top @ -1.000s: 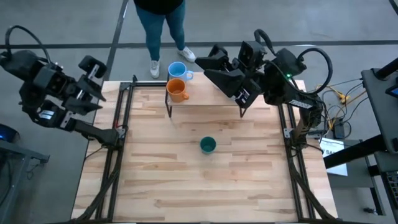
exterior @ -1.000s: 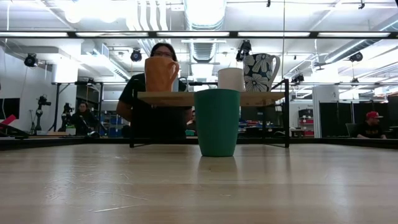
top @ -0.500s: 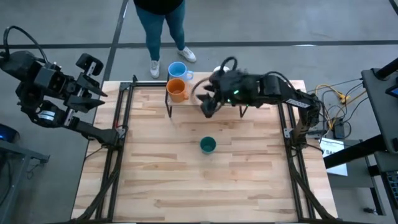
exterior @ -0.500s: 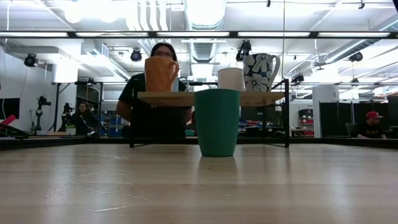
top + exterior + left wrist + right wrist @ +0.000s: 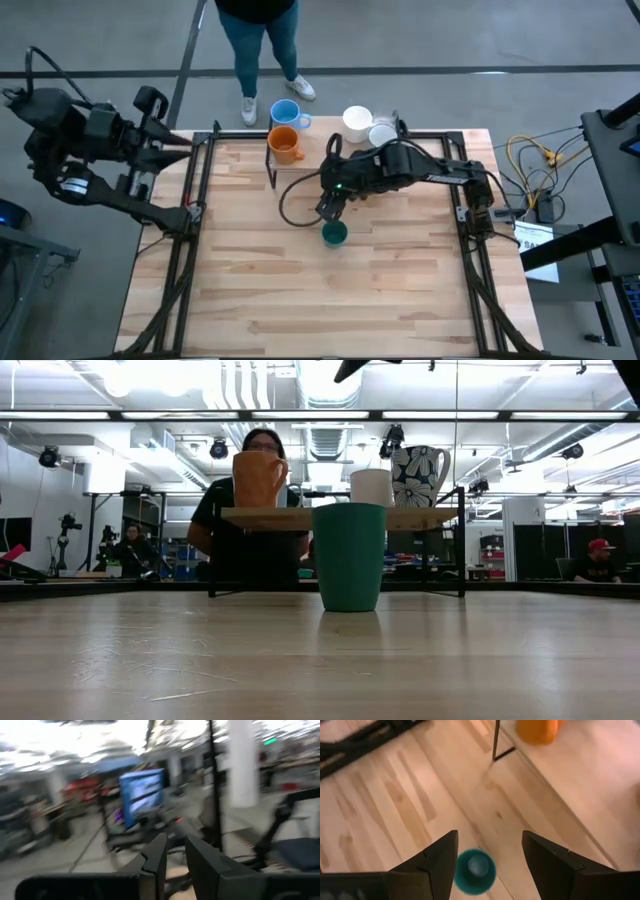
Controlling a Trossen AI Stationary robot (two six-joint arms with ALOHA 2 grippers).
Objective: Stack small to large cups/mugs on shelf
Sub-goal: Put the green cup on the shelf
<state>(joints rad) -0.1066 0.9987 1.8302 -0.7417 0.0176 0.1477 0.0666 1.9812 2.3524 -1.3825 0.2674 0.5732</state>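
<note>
The dark green cup [image 5: 334,234] [image 5: 348,556] stands upright on the table's middle. My right gripper [image 5: 329,209] [image 5: 490,855] hangs open above it, slanting down, with the cup [image 5: 475,871] showing between and below its fingers, untouched. On the shelf [image 5: 340,518] at the far edge stand the orange mug [image 5: 285,146] [image 5: 259,480], a white mug [image 5: 357,121] [image 5: 371,488] and a flowered mug [image 5: 419,476]. A light blue mug [image 5: 285,112] sits just beyond the orange one. My left gripper [image 5: 172,146] [image 5: 176,845] waits off the table's left side with only a narrow gap between its fingers.
A person [image 5: 262,40] stands behind the far edge, in line with the orange mug. Black frame rails [image 5: 190,220] run along the table's left and right sides. A thin black shelf leg [image 5: 496,742] stands near the orange mug [image 5: 536,731]. Bare wood [image 5: 330,300] lies nearer than the cup.
My right gripper has swung down from high over the shelf's right part toward the table's middle, tipping from roughly level to slanting down, and now hangs over the green cup. My left gripper has turned a little toward the table. No cup has moved.
</note>
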